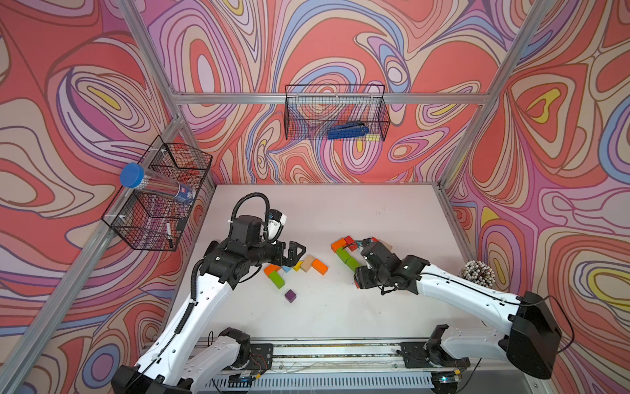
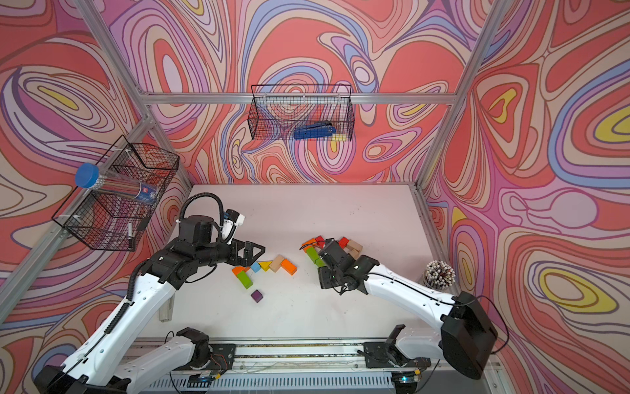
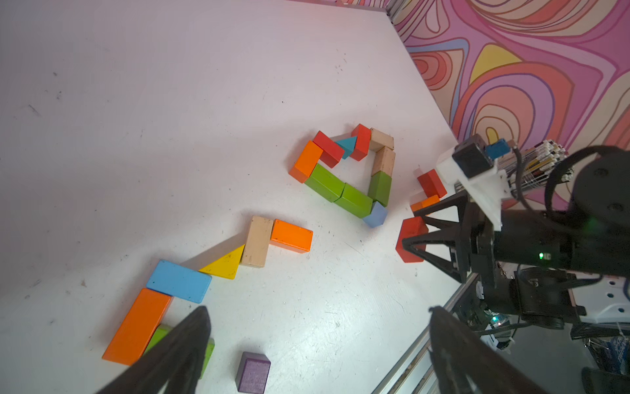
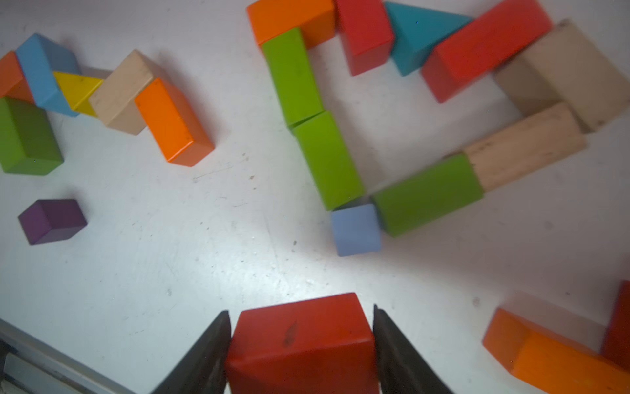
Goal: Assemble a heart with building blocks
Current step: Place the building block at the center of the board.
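light: bright, even | shadows: soft | glare: sheen on table (image 4: 289, 273) | blur: right wrist view, slight

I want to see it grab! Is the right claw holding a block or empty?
Holding. The right gripper is shut on a red block; both black fingers press its sides.

Clock bearings are read from the centre of the table (image 1: 375, 314) in a top view. The ring of blocks (image 1: 341, 254) lies near 2 o'clock. The zigzag row of blocks (image 1: 308, 262) sits at 9 o'clock, apart from the ring. A lone cube (image 1: 290, 296) lies at the row's 6 o'clock (touching nothing). The right gripper (image 4: 300, 310) clamps the held block (image 4: 301, 344) at the ring's 6 o'clock. The left gripper (image 3: 317, 308) hangs over the row's 12 o'clock edge. The pencil cup (image 1: 477, 273) stands at 3 o'clock, by the table's edge.
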### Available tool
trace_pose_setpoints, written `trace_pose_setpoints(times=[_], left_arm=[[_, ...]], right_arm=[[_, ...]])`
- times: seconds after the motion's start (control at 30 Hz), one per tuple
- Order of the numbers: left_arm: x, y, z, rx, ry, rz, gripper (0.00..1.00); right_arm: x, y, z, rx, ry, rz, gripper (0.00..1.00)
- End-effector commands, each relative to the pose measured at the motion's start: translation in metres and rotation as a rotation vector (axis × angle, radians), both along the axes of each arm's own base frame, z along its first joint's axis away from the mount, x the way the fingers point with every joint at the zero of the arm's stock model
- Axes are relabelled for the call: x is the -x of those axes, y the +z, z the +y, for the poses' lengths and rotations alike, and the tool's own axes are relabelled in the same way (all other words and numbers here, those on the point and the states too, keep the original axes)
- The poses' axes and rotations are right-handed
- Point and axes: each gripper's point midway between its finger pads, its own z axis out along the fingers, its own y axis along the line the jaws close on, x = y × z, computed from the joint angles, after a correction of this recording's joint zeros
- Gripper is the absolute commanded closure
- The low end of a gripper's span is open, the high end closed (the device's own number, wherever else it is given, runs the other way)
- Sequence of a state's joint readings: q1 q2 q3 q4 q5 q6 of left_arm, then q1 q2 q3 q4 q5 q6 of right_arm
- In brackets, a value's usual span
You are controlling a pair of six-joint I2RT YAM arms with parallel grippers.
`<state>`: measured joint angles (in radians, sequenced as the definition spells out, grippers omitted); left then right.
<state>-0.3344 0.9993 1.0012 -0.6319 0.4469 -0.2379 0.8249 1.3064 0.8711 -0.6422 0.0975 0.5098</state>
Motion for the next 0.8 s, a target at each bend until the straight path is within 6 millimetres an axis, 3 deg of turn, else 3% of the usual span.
trace_pose_setpoints(times=[0.0,0.23,0.3,0.37,0.57,0.77], left_arm=[[0.002,0.003,0.009,-0.033,0.049,0.024,0.00],[0.004,-0.002,0.041,-0.136,0.209,0.046,0.00],[0.006,-0.008,0.048,-0.157,0.241,0.073,0.00],[0.010,-0.013,0.048,-0.152,0.244,0.098,0.00],[0.021,-0.025,0.053,-0.177,0.240,0.117,0.00],[0.024,-0.028,0.050,-0.162,0.226,0.123,0.01]], right_arm=[[-0.002,0.003,0.042,0.012,0.080,-0.055,0.52],[0.005,-0.023,0.124,0.071,0.245,-0.060,0.53],[0.003,-0.024,0.141,0.078,0.276,-0.068,0.53],[0.002,-0.038,0.154,0.108,0.304,-0.055,0.52],[-0.004,-0.059,0.171,0.158,0.350,-0.032,0.48],[-0.002,-0.063,0.177,0.161,0.390,-0.014,0.27]])
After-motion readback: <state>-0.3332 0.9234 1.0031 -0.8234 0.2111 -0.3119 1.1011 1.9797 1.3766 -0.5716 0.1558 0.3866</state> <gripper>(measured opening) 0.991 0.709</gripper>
